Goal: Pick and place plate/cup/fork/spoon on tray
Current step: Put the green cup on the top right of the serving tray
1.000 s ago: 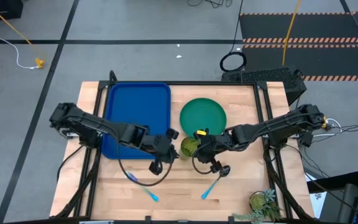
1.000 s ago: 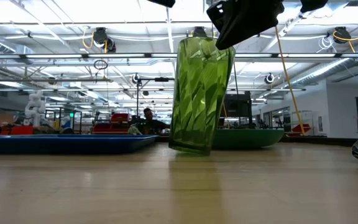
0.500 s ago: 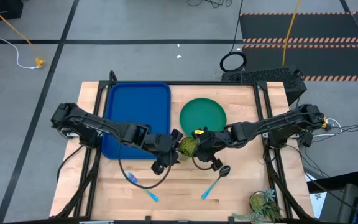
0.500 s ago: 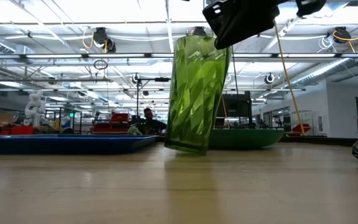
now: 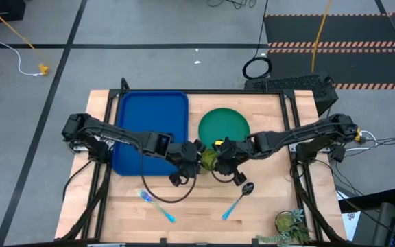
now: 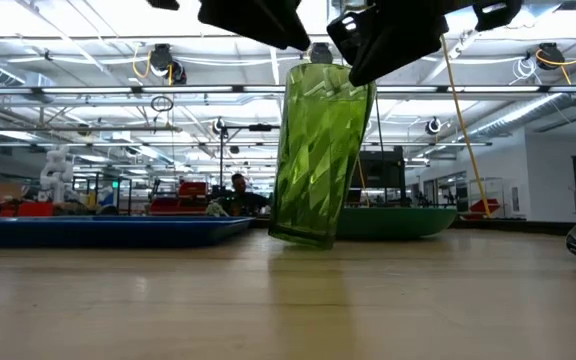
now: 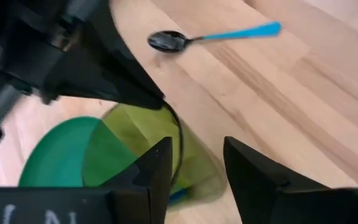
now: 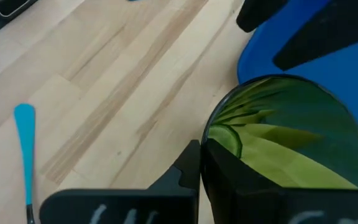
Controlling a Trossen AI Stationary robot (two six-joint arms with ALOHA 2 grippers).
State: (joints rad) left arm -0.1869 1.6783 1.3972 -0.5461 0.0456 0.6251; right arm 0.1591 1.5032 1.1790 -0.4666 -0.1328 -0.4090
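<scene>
Green cup (image 6: 320, 160) in right hand (image 5: 219, 155)

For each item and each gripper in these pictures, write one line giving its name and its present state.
Cup: tilted, rim held by right gripper.
Left gripper: open, at the cup's rim.
Plate: flat on table, bare.
Tray: nothing on it.
Spoon: lying on table.
Fork: lying on table.

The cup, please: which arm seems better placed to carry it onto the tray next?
Probably the left: the left gripper is open beside the cup, and its arm reaches across the tray. The right gripper grips the cup's rim, farther from it.
</scene>
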